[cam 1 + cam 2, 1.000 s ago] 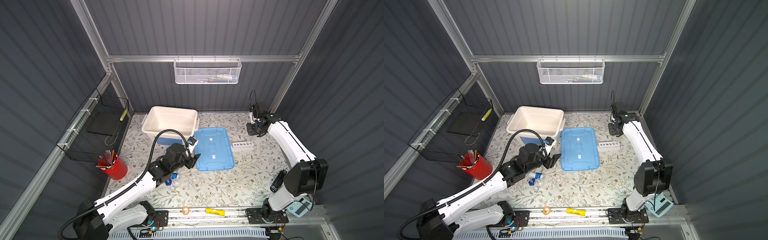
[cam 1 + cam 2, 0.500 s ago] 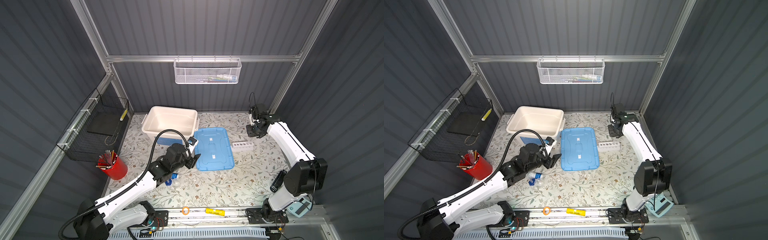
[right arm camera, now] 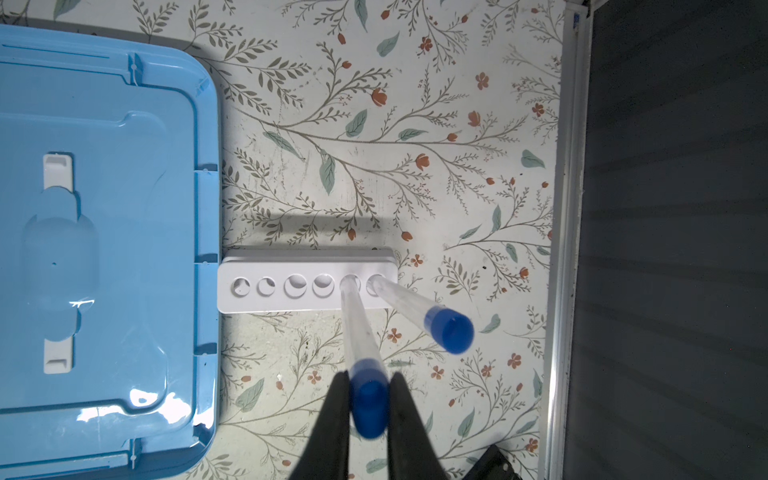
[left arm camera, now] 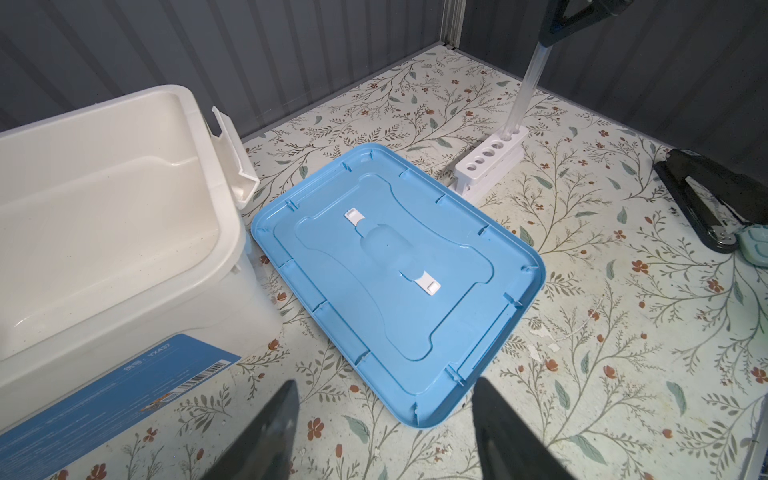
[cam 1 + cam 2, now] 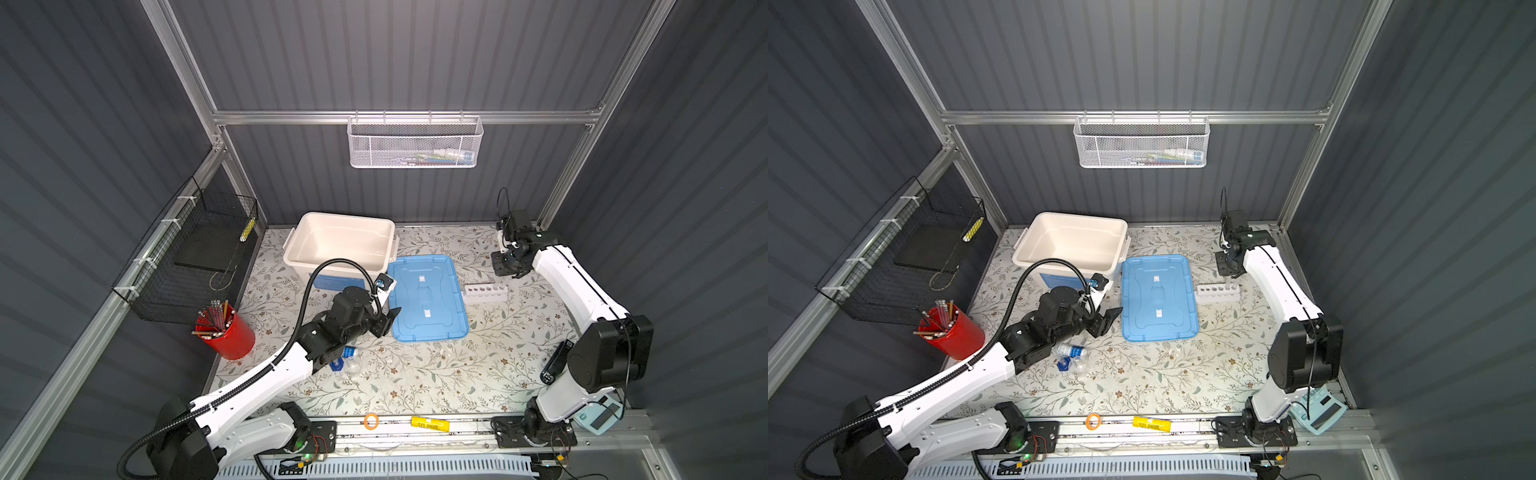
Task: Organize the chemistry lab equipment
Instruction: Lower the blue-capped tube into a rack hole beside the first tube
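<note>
1. Blue-capped clear plastic test tube (image 3: 360, 340): its lower end sits in the last-but-one hole of the white plastic six-hole rack (image 3: 282, 303), at the end away from the pale blue plastic lid (image 3: 104, 208). The rack stands on the flowered table mat (image 3: 415, 124), just beside that lid.
2. The right gripper (image 3: 369, 376) is clamped on the tube's blue cap. I'd lower it slowly along the tube's own line. The tube looks to lean a little, so straighten it before pushing down.
3. Mind the neighbour: a second blue-capped tube (image 3: 409, 305) stands tilted in the end hole, its cap near the gripper's fingers. A sideways drift could knock it or tip the rack, which looks light.
4. Let go only once the tube bottoms out, then lift straight up, clear of both caps.
5. The left gripper (image 4: 384, 382) hangs with its jaws apart and nothing in them, above the mat at the lid's near edge. From where I stand, it could steady the rack if that begins to slide; otherwise it has no part in this step.
</note>
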### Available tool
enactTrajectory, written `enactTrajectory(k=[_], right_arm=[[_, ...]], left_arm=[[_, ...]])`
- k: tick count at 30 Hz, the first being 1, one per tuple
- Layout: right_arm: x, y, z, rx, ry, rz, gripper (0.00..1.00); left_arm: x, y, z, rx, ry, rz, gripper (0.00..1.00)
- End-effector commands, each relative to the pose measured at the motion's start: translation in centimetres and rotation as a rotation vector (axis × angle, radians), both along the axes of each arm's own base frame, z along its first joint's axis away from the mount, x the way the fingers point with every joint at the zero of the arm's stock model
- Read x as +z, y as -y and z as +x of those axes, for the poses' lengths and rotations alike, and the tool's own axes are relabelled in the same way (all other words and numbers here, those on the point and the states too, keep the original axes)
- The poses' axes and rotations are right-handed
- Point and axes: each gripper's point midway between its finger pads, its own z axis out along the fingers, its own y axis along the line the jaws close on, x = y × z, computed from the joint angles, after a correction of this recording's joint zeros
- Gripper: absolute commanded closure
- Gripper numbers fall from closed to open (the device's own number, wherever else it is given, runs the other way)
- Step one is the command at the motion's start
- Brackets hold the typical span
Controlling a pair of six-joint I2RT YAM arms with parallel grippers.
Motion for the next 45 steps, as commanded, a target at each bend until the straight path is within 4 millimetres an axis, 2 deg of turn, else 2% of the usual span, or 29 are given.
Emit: enactTrajectory(k=[1,31,45], right_arm=[[-0.5,0.0,-0.1,0.001,-0.008,0.013,0.97],[-2.3,0.1,0.4,0.000,-0.034,0.041,0.94],[-2.6,0.0,0.4,0.002,-0.039,0.046,0.92]], left_arm=[[0.8,0.0,0.4,0.000,0.015,0.008,0.34],[0.7,-0.1,0.7,0.006,0.009,0.024,0.34],[0.7,-0.2,0.6,0.008,0.008,0.024,0.34]])
